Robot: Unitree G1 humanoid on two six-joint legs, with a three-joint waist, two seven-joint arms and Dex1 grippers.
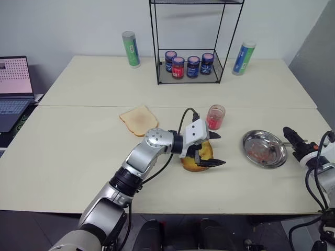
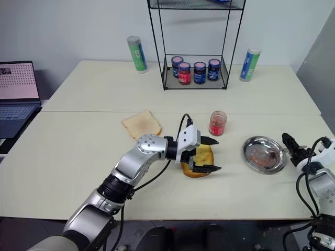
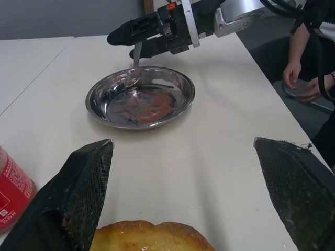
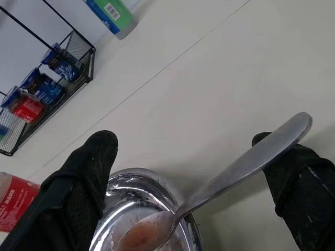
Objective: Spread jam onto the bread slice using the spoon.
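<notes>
Nearest to us was our left gripper (image 1: pixel 212 149), its two black fingers spread wide and hovering over the thick golden-yellow bread slice with a brown crust (image 1: pixel 194 159), one finger on each side of it and neither clasping it. Just beyond the bread stood a small clear jar of red preserve with a red label (image 1: pixel 215 116), whose print we could not read. To the right sat the round shiny steel dish (image 1: pixel 264 149) with a thin glossy red-pink jam smear (image 3: pixel 145 106) on its bottom. Our right gripper (image 4: pixel 193 188) hung at the dish's right rim with its jaws released and wide apart; the small silver metal spoon (image 4: pixel 220 188) lay between them, its handle resting against one finger (image 4: pixel 296 180) and its jam-coated bowl down in the dish, so nothing was clamped on it.

We worked on two cream-white tables (image 1: pixel 78 151) pushed together, a seam running between them, before a plain pale wall. A paler, thinner tan slice (image 1: pixel 139 120) lay left of the gripper. At the back stood a black wire rack (image 1: pixel 188 73) holding four small jars with dark blue lids (image 1: pixel 188 65), flanked by a green-labelled tube (image 1: pixel 131 49) and a blue-and-green tube (image 1: pixel 243 58); their lettering was too small to read. An open laptop (image 1: pixel 14 89) sat at the far left
</notes>
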